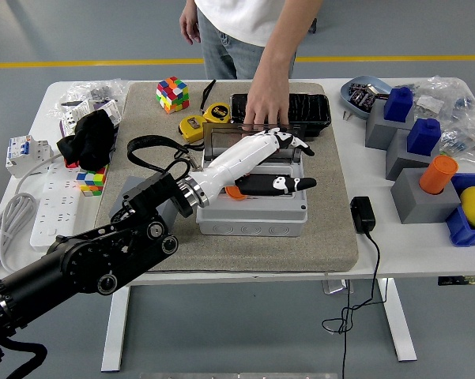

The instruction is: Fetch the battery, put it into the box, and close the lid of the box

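A grey box stands on the mat in the middle of the table. Its clear lid stands upright at the back. A person's hand rests on the lid's top edge. An orange battery lies inside the box at its left side, partly under my wrist. My left hand, white with black fingertips, reaches over the box. Its fingers are spread against the upper part of the lid, and the thumb lies out over the box's inside. It holds nothing.
A black tray lies behind the box. Two yellow tape measures and a colour cube lie at the back left. A power strip is at the left. A black adapter and grey blocks are at the right.
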You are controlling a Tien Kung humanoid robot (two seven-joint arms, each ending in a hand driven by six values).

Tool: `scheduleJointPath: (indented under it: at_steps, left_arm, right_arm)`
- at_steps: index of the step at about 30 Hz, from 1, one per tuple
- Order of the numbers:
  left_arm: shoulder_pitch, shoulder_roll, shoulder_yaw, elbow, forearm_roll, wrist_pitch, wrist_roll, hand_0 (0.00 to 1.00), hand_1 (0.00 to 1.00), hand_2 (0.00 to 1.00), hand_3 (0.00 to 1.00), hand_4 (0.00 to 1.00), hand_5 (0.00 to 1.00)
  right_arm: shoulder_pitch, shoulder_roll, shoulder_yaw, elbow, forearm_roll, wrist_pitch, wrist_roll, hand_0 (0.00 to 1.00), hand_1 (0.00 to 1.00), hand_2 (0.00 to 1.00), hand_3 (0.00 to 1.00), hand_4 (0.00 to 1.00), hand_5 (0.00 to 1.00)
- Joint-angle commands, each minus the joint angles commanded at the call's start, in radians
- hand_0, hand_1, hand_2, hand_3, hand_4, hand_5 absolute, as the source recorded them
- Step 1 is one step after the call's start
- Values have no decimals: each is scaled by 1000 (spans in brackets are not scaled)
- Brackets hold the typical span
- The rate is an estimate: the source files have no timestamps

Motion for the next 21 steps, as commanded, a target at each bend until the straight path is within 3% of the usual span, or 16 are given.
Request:
scheduleJointPath:
  at_steps: [5,13,17,18,21]
  left_arm:
    - [70,22,-146,-122,-156,-181,71,960,887,827,760,998,998]
    - [137,66,-314,-291,-343,-345,117,940,874,813,754,998,998]
    - [172,76,-378,-316,-484,-412,125,940,874,813,754,998,998]
    - [190,76,-407,-313,-530,-435,125,882,851,804,754,998,998]
    - [224,74,-469,-307,-641,-464,125,882,851,804,754,998,998]
  right_arm:
    - [-4,5,4,1,0,0,0,909,905,856,896,998,998]
    - [-7,8,8,1,-3,1,0,908,905,854,897,998,998]
    - [-8,9,9,1,-2,1,0,908,905,854,897,998,998]
    - [-10,10,10,1,-3,1,0,908,904,854,896,998,998]
    - [-11,13,12,2,-3,1,0,908,904,854,896,998,998]
